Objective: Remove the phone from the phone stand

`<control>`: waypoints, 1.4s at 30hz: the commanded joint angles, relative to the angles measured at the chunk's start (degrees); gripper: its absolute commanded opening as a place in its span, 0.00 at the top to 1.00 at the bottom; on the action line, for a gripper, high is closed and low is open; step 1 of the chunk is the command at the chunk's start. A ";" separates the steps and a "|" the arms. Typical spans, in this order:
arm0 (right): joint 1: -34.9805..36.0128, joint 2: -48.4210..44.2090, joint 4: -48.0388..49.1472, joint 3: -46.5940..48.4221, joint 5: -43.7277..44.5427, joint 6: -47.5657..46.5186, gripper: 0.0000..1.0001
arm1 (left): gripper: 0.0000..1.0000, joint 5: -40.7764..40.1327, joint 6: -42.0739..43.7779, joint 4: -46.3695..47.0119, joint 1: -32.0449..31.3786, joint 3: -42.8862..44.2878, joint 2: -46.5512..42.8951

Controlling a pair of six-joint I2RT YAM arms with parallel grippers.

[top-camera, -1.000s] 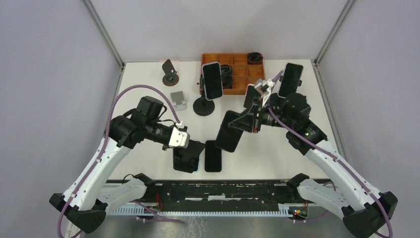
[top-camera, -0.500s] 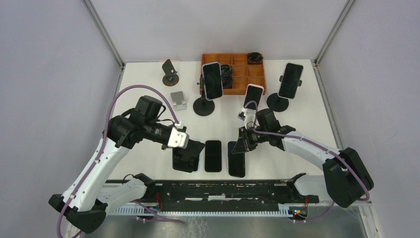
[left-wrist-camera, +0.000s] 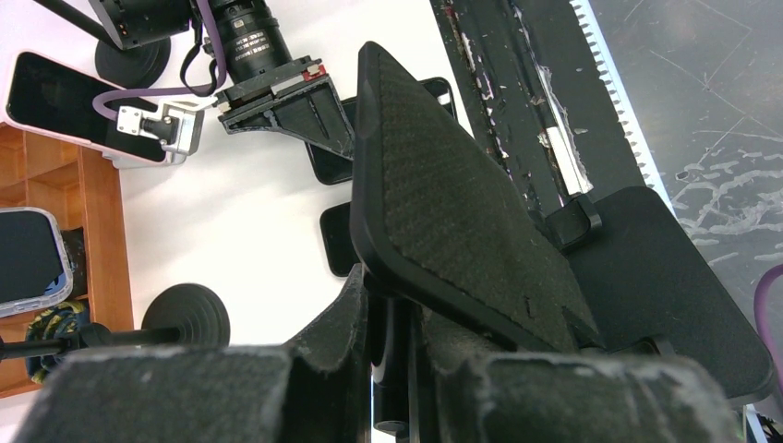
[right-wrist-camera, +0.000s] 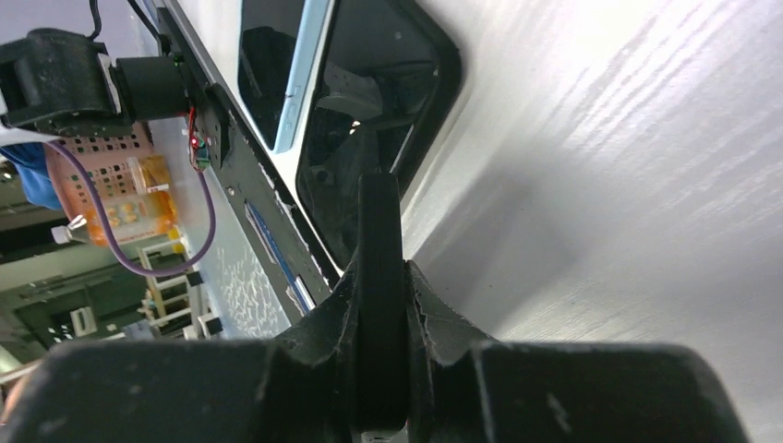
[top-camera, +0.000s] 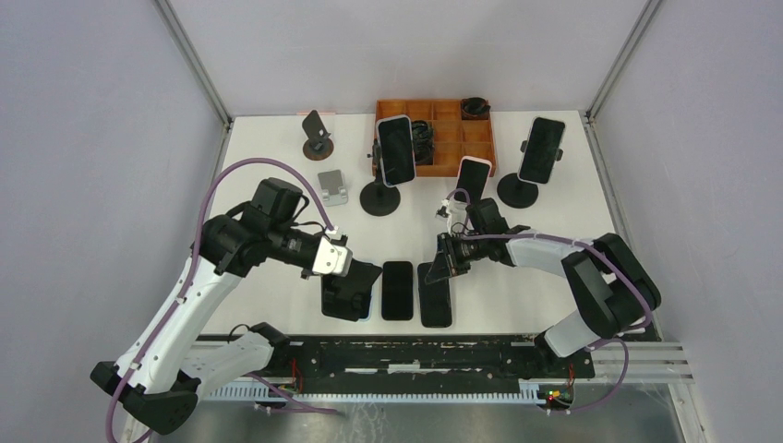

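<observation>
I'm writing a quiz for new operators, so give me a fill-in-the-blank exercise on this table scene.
1. The rectangular compartment tray at the far side is ___ in colour.
2. The phones propped upright on stands number ___.
3. The right gripper has its jaws shut on a flat glossy phone that is ___ in colour.
4. The left gripper clamps the textured black phone stand, above the front row's furthest ___ phone.
Missing words: orange; three; black; left.

Glossy phone (top-camera: 436, 305), matt table (top-camera: 268, 157)
</observation>
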 commanded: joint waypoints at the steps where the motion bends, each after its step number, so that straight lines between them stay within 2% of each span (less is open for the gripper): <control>1: -0.99 3.05 8.40 1.26 8.00 -1.24 0.98 | 0.98 0.70 3.51 0.49 -0.26 1.53 -0.56; 6: -1.73 3.61 13.35 0.08 11.30 1.34 0.93 | 0.98 0.75 4.07 0.51 -0.26 1.24 -0.42; 12: -1.76 4.38 12.47 1.23 17.14 2.49 0.72 | 0.98 1.16 2.97 2.83 -0.26 0.36 -1.17; 18: -1.83 -1.08 13.34 -1.62 24.69 2.96 0.47 | 0.98 1.32 1.82 4.38 -0.26 0.01 -1.05; 24: -1.83 -6.80 8.95 -1.37 30.25 2.81 0.33 | 0.98 1.42 0.70 5.81 -0.26 -0.25 -0.75; 28: -0.99 -15.37 7.72 -4.11 35.77 4.55 0.30 | 0.98 1.68 -0.91 6.95 -0.26 -0.26 -0.53; 31: 1.81 -24.46 9.13 -6.04 36.53 4.63 0.30 | 0.98 2.14 -3.81 10.38 -0.26 -1.41 -0.88; 34: 6.68 -31.24 11.64 -5.88 30.44 3.57 0.30 | 0.98 2.54 -6.72 13.99 -0.26 -2.30 -1.10; 38: 12.54 -38.53 20.52 -6.16 17.20 6.31 0.33 | 0.98 3.25 -9.17 16.11 -0.26 -2.10 -0.44; 42: 16.89 -41.09 30.41 -5.39 13.58 12.34 0.35 | 0.98 4.02 -12.16 18.80 -0.26 -2.14 -0.12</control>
